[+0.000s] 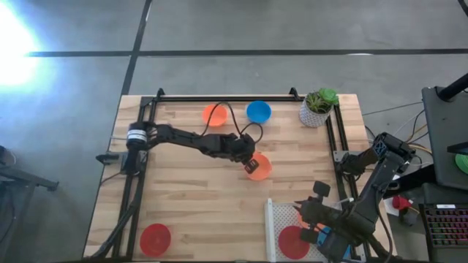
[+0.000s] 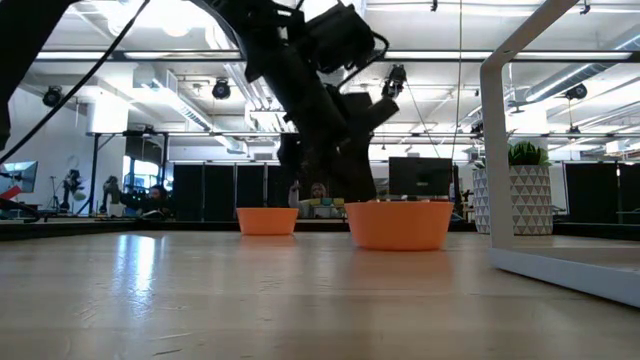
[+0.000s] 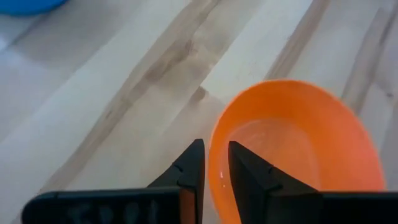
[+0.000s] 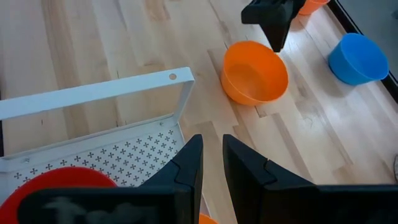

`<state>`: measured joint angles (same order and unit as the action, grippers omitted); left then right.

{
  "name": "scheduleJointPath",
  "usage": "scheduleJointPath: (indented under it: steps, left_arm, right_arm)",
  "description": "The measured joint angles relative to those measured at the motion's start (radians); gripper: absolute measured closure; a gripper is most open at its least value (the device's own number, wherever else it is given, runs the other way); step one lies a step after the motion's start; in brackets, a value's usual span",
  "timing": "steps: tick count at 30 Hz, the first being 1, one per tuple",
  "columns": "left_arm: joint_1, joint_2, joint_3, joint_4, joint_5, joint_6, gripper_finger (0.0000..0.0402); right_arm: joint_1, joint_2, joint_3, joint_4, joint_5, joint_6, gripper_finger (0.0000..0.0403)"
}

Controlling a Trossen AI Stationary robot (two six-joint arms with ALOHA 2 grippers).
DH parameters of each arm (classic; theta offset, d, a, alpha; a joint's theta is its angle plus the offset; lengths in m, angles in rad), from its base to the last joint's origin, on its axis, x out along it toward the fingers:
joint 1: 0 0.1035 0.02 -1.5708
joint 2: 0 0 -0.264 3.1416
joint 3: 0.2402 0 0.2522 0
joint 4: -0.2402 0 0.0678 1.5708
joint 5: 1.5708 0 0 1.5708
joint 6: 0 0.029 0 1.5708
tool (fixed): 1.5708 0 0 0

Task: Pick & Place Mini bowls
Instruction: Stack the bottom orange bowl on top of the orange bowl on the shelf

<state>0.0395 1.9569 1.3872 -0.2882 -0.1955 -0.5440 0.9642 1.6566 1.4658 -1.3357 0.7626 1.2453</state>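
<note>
On the bench (image 1: 190,190), the left arm is stretched from the left edge toward the middle, where the nearer orange bowl (image 1: 259,167) is found. The left gripper (image 3: 214,163) is set over that bowl's rim, one finger outside the wall and one inside, the fingers parted slightly and the rim not seen clamped. The white tray (image 1: 281,213) lies toward the near right corner from this bowl. The right gripper (image 4: 211,155), fingers narrowly apart and empty, is held over the tray, farther from the bowl.
</note>
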Motion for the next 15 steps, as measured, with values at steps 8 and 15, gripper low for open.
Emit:
scheduleJointPath:
  steps: [8, 15]
  left_arm:
    - [-0.010, -0.129, 0.001, -0.050, -0.002, 0.127, 0.0337]
    - [-0.089, -0.288, 0.000, -0.138, -0.084, 0.203, 0.0337]
  right_arm:
    - [-0.004, 0.000, 0.000, 0.002, 0.142, 0.060, 0.0344]
    - [-0.072, 0.000, -0.001, -0.033, 0.188, 0.179, 0.0344]
